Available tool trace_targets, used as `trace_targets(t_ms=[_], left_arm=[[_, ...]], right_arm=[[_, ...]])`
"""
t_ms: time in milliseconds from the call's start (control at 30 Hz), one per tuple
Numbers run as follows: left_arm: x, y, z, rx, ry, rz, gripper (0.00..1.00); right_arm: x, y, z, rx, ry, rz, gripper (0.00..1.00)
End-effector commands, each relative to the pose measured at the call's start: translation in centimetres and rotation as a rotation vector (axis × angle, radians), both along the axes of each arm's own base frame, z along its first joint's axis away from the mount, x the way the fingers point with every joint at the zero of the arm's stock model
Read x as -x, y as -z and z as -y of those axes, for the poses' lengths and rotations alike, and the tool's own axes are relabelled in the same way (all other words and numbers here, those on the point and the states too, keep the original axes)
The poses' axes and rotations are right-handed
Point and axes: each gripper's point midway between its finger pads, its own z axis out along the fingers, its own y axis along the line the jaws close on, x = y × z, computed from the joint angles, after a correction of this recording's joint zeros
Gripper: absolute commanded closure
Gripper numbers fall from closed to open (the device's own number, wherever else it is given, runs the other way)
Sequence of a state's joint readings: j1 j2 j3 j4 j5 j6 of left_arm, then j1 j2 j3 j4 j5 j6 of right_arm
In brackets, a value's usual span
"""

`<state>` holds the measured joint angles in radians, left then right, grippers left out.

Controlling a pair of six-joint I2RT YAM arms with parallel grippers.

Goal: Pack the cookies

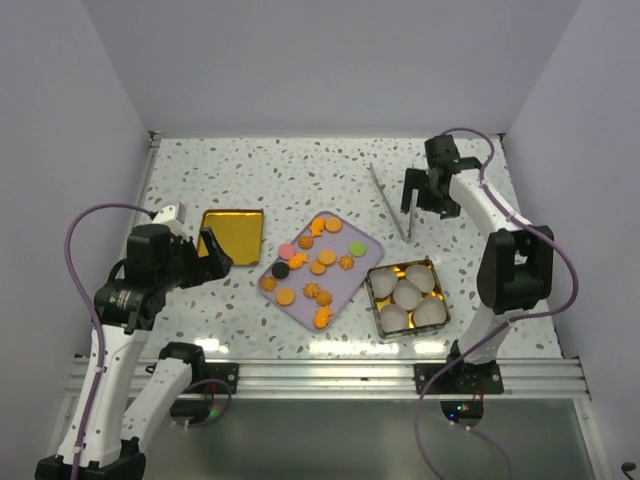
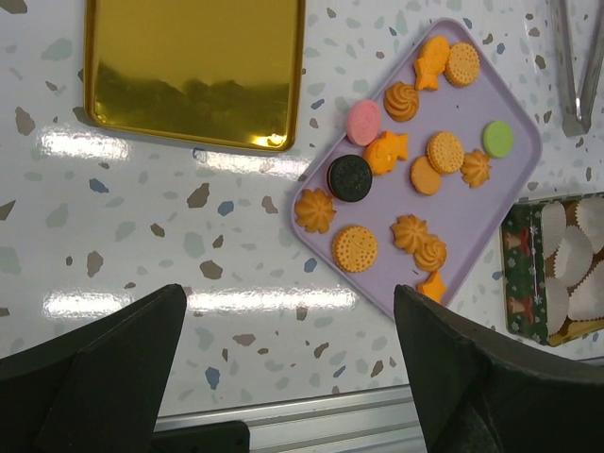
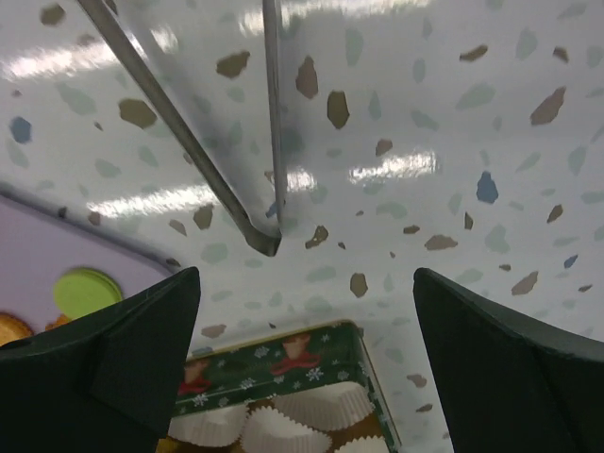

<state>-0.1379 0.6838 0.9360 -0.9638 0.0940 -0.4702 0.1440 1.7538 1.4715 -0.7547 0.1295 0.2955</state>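
Note:
The cookies (image 1: pixel 318 268) lie on a lilac tray (image 1: pixel 352 282) at mid-table: several orange ones, a pink one (image 1: pixel 286 250), a black one (image 1: pixel 280 269) and a green one (image 1: pixel 356 247). The left wrist view shows them on the tray (image 2: pixel 491 203), with pink (image 2: pixel 363 122), black (image 2: pixel 350 177) and green (image 2: pixel 497 139). My left gripper (image 1: pixel 215 255) (image 2: pixel 288 377) is open and empty, above the table left of the tray. My right gripper (image 1: pixel 425 205) (image 3: pixel 307 368) is open and empty, above the table beyond the tin (image 1: pixel 372 290) and beside the metal tongs (image 1: pixel 388 200).
The green Christmas tin (image 3: pixel 274 363) (image 2: pixel 519 274) holds several white paper cups (image 1: pixel 407 295). A gold lid (image 1: pixel 232 236) (image 2: pixel 189 71) lies left of the tray. The tongs (image 3: pixel 189 142) lie on the table behind the tray. An aluminium rail (image 1: pixel 320 375) runs along the near edge.

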Motion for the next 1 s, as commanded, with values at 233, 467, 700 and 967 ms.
trace_targets(t_ms=[233, 467, 700, 967], left_arm=[[-0.7, -0.5, -0.6, -0.014, -0.034, 0.057, 0.03], [-1.1, 0.3, -0.7, -0.023, -0.043, 0.034, 0.03], [-1.3, 0.9, -0.8, -0.031, -0.052, 0.007, 0.03], [-1.3, 1.3, -1.1, -0.048, -0.063, -0.017, 0.03]], right_arm=[[2.4, 2.3, -2.4, -0.038, -0.116, -0.186, 0.01], [1.1, 4.2, -3.9, -0.029, -0.131, -0.204, 0.01], [-0.9, 6.0, -4.1, 0.056, -0.118, -0.21, 0.01], [-3.0, 8.3, -4.2, 0.08, -0.114, -0.226, 0.01]])
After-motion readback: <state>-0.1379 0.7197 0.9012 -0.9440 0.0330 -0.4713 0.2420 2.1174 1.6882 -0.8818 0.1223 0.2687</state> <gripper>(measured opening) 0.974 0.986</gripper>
